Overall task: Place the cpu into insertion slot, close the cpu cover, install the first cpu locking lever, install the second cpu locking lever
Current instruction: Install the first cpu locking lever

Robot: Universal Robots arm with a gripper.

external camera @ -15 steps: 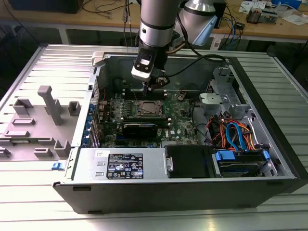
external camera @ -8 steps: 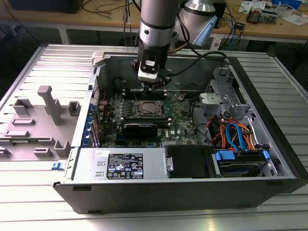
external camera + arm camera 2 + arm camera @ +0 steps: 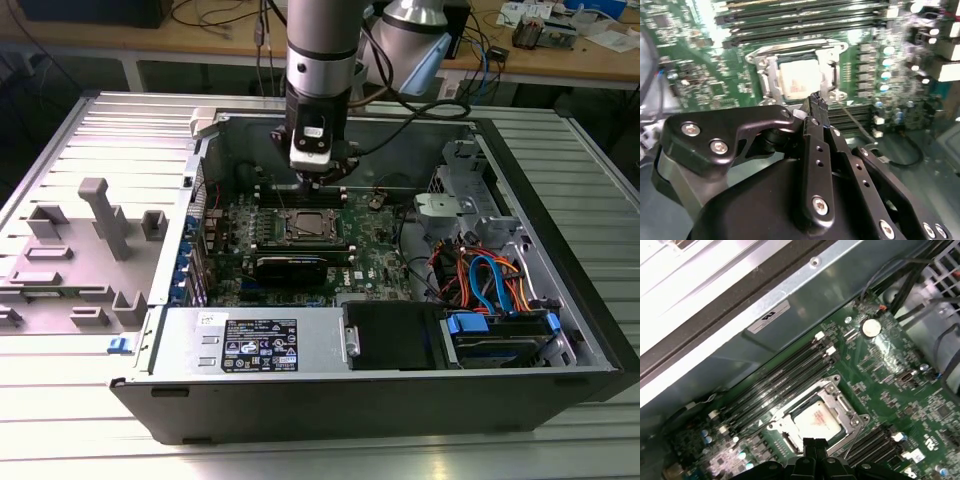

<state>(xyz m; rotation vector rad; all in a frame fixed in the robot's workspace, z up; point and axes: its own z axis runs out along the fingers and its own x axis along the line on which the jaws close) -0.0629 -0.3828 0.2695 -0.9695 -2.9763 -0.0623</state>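
cpu point(image 3: 818, 421) sits mid motherboard point(image 3: 380, 265) with the cpu cover point(image 3: 842, 405) framing it — memory slots point(image 3: 780, 382) behind, long card point(image 3: 290, 268) in front, gripper point(image 3: 322, 182) hanging right above; cables point(image 3: 490, 280) off to the exterior view's right, all inside the case point(image 3: 350, 405)

Your exterior view looks down from high and far back at the whole open case point(image 3: 400, 405) on the surface point(image 3: 50, 425). Both wrist views ride close above the board point(image 3: 890, 365), looking past the tool point(image 3: 814, 445) at the same socket point(image 3: 841, 402).
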